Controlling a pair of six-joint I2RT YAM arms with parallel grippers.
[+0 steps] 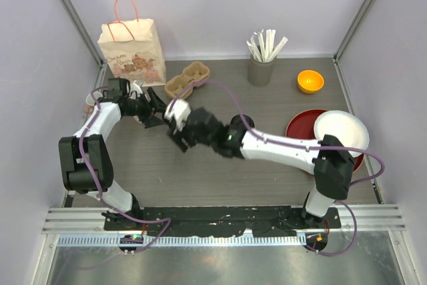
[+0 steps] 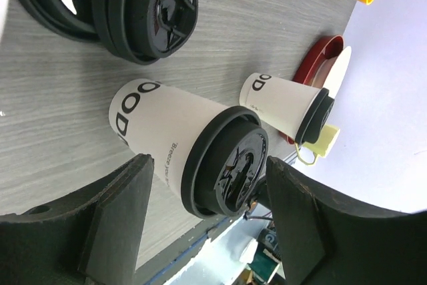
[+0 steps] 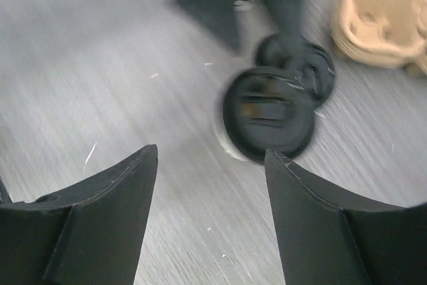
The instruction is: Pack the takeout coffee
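Observation:
In the left wrist view the takeout coffee (image 2: 167,131), a cream-white paper cup with a black lid, stands on the grey table. My left gripper (image 2: 208,165) is open, one finger on each side of the lid, with a gap on the left side. A second lidded cup (image 2: 283,106) stands farther off. The right wrist view is blurred and shows a lidded cup (image 3: 267,113) from above, just beyond my open right gripper (image 3: 210,155), which holds nothing. From the top camera both grippers, left (image 1: 155,110) and right (image 1: 175,128), meet at the table's left and hide the cups.
A stack of black lids (image 2: 133,5) lies beside the cup. A paper bag (image 1: 133,48) stands at the back left, next to a cardboard cup carrier (image 1: 188,79). A grey holder of stirrers (image 1: 261,65), an orange bowl (image 1: 310,81), a red plate (image 1: 300,128) and a white plate (image 1: 341,131) are on the right.

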